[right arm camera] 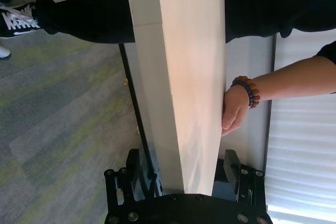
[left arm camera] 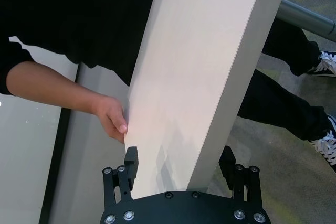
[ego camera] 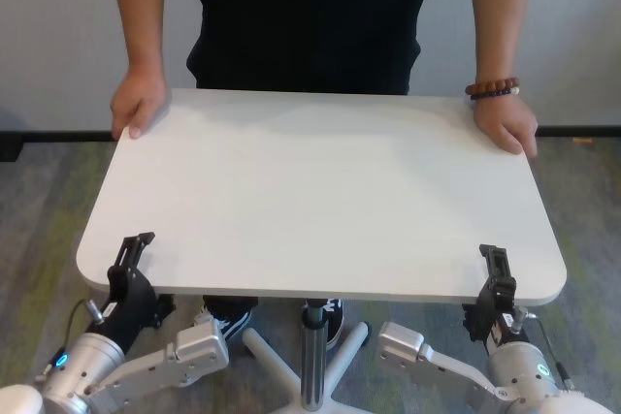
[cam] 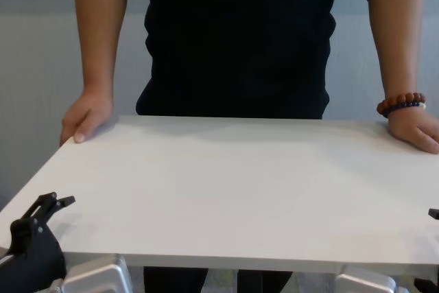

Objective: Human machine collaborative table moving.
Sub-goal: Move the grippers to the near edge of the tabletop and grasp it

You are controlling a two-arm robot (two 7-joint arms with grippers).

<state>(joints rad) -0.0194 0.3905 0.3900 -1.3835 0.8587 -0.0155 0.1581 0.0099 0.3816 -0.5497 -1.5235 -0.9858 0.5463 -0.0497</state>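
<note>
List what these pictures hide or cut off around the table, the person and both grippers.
- Person's head: cut off by the top edge in head and chest views.
- Table's foot: the tabletop and bottom edge hide most of it in the head view.
- Right gripper: nearly cut off by the chest view's edge.
- Left gripper's lower finger: under the tabletop in the head view.

One white table on one silver pedestal pole. One human in black, with two hands at the far corners and one bead bracelet. Two black grippers, left gripper and right gripper.
</note>
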